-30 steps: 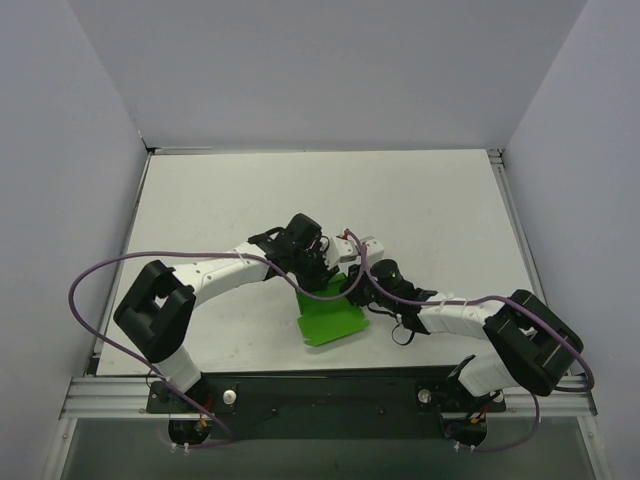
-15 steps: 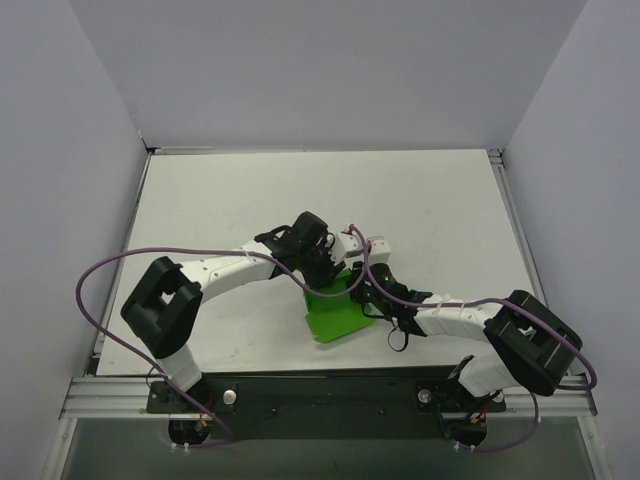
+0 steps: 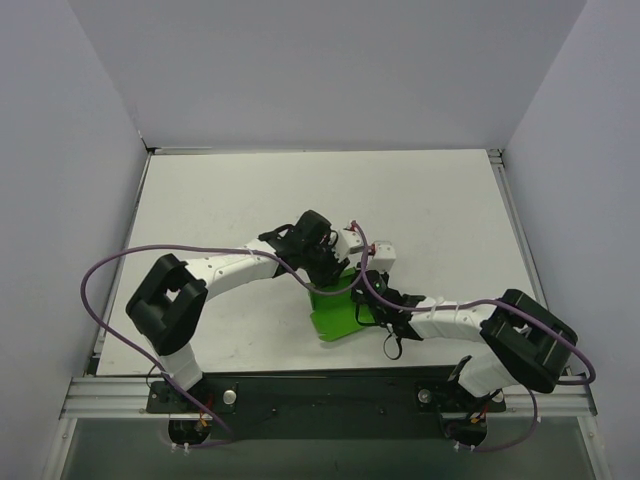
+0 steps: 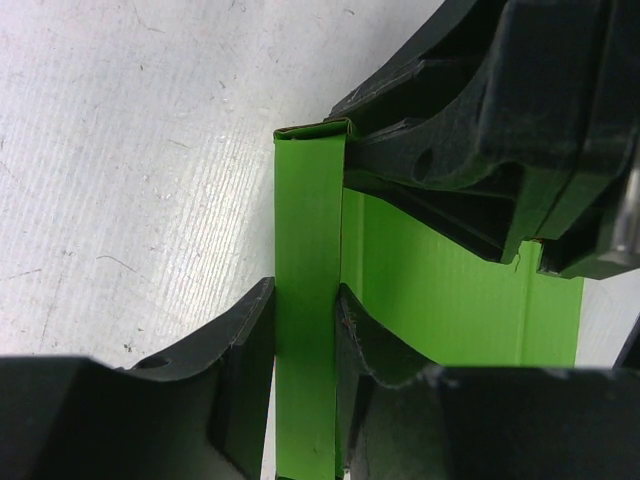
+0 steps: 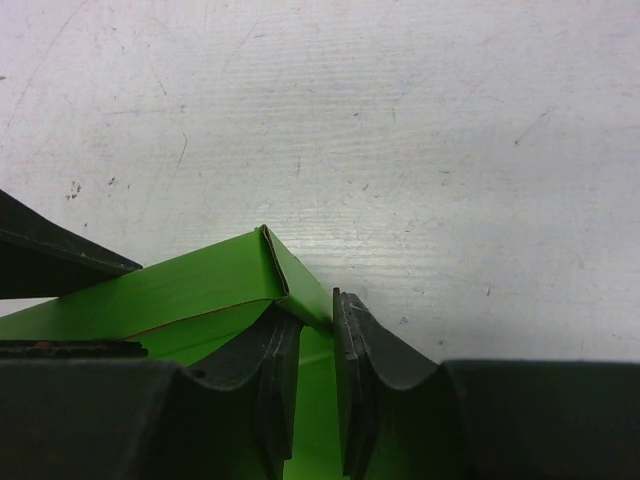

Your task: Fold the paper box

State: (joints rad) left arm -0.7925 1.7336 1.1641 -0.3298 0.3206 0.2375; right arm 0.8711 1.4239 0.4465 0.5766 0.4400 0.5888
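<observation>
The left claw (image 4: 305, 310) pinches a narrow flap of the paper box (image 3: 335, 315), which lies on the surface (image 3: 220, 200) toward the middle of its near edge. From above, both claws hide the box's far side. The right claw (image 5: 315, 330), nearly closed, grips a folded corner; its wrist view cuts off the rest.

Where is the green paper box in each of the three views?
Top external: paper box slightly below centre.
Left wrist: paper box centre to lower right.
Right wrist: paper box lower left to bottom centre.
Shared landmark: the scratched white table beneath it.
</observation>
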